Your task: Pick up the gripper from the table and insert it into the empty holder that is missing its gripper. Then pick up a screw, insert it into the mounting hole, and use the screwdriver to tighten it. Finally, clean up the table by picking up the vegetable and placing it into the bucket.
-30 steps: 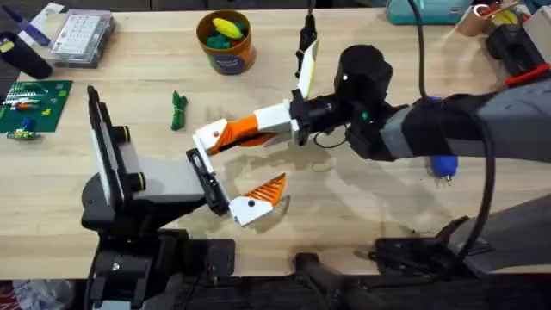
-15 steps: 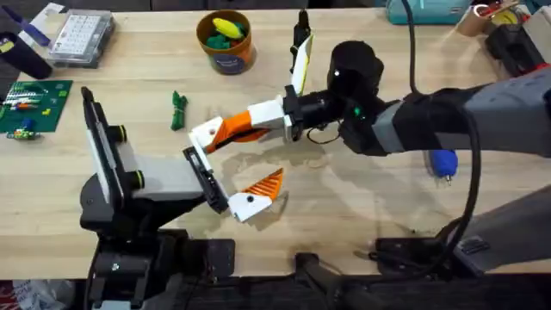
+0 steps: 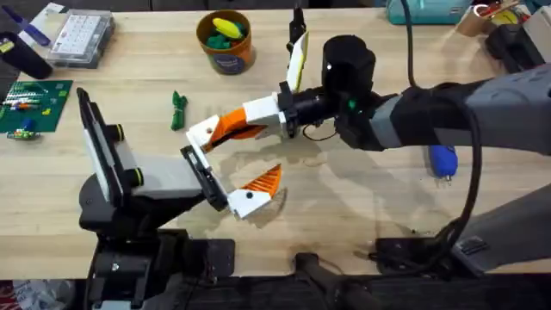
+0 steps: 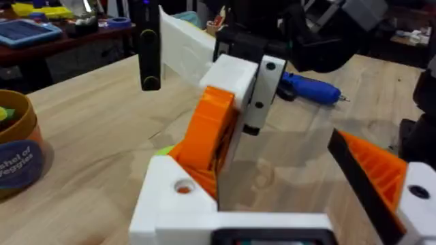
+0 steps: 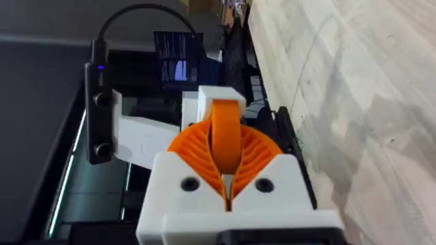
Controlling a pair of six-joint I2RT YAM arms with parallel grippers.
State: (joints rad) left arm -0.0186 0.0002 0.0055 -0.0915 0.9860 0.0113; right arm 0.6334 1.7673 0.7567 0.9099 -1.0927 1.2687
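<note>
My right gripper (image 3: 226, 131) reaches across the middle of the table (image 3: 362, 215), shut on the gripper (image 3: 231, 129), an orange ribbed finger with a white block (image 3: 204, 134) at its end. In the right wrist view the orange pads (image 5: 193, 151) clamp that finger (image 5: 225, 133). The white block (image 4: 178, 197) sits right at the empty holder (image 3: 191, 156) of my left gripper (image 3: 231, 170). I cannot tell whether it is seated. The left gripper is open and carries a single orange finger (image 3: 263, 182). The green vegetable (image 3: 178, 110) lies left of centre. The orange bucket (image 3: 225, 39) stands at the back.
A blue-handled screwdriver (image 3: 442, 162) lies at the right under the right arm. A clear compartment box (image 3: 82, 36) and a green circuit board (image 3: 31, 104) sit at the far left. The bucket holds yellow and green toys. Bare wood lies along the front right.
My right arm has carried the orange finger a little to the left and farther back. The left arm has barely moved.
</note>
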